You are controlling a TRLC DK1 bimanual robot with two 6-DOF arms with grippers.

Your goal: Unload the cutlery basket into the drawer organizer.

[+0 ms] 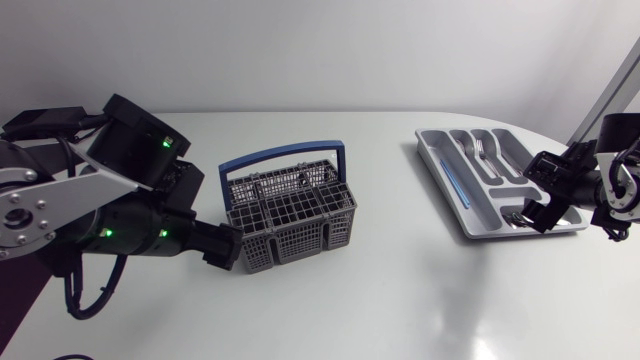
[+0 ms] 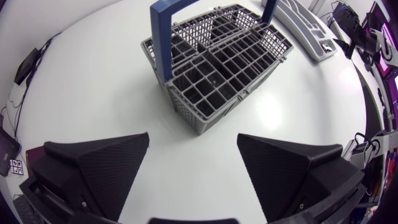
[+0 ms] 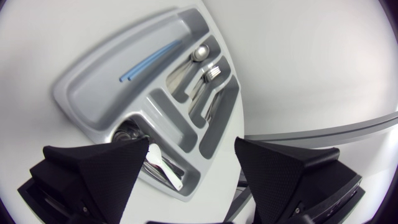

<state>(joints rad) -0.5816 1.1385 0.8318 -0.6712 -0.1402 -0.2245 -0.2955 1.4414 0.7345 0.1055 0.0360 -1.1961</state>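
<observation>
The grey wire cutlery basket (image 1: 290,212) with a blue handle (image 1: 282,156) stands mid-table. My left gripper (image 1: 226,246) sits open at its near left corner, nothing between the fingers; in the left wrist view the basket (image 2: 217,68) is just ahead of that gripper (image 2: 193,163). The grey drawer organizer (image 1: 455,195) lies at the right, holding a fork (image 3: 210,76), a spoon (image 3: 191,57), a pair of blue chopsticks (image 3: 149,62) and small spoons (image 3: 160,167) in its end compartment. Above that end, my right gripper (image 1: 541,208) hangs open and empty (image 3: 193,169).
The table's curved edge runs close behind the organizer's far side (image 3: 239,118). Bare white tabletop (image 1: 400,290) lies between the basket and the organizer and in front of both.
</observation>
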